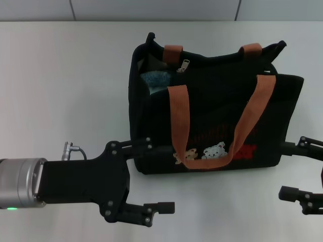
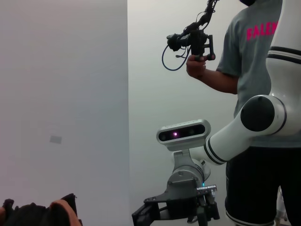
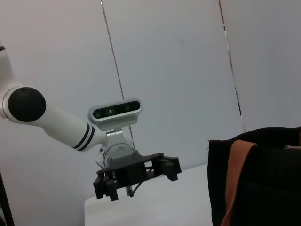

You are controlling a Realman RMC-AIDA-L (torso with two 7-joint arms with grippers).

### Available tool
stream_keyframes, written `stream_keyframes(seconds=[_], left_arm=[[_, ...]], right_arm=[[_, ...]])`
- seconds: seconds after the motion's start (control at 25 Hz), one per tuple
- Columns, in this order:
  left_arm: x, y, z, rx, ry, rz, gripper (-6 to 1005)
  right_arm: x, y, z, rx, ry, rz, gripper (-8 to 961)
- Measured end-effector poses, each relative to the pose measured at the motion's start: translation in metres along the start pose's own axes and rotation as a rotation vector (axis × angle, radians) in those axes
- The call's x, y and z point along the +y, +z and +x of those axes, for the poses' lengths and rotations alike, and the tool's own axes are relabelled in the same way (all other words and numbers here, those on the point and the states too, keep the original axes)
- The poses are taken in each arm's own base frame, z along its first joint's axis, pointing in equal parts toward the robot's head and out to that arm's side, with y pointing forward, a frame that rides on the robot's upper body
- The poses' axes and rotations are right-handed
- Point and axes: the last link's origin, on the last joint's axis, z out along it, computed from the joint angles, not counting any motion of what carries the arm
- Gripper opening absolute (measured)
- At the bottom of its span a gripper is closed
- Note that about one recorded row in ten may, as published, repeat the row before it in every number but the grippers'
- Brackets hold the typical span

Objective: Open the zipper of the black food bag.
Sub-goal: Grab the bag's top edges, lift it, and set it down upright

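Left gripper [image 1: 164, 177] sits low at the bag's left front corner, fingers spread wide, one in the air short of the front face and the other hanging free over the white table [image 1: 60, 75], holding nothing. The black food bag [image 1: 217, 121] stands mid-table with its top already gaping at the left end and the zipper [image 1: 184, 65] pull lying on the far rim near the left handle, so I judge the step as approach, with the pull not yet gripped. Right gripper [image 1: 298, 169] waits spread at the bag's right front corner; next move likely calls for one gripper steadying the bag while the other rises to pinch the small silver tab.
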Motion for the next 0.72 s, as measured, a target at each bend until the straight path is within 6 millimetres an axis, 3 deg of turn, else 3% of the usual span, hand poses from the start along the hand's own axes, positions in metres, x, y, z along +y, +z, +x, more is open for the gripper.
stream_keyframes(seconds=[0.56,0.72], left_arm=[[-0.002,0.004,0.001,0.008,0.013,-0.009,828],[0.001,-0.016,0.004,0.081,0.083,0.154,822]], right_arm=[[-0.002,0.009,0.001,-0.007,-0.023,-0.006,835],[-0.002,0.008,0.002,-0.013,-0.038,0.005,835]])
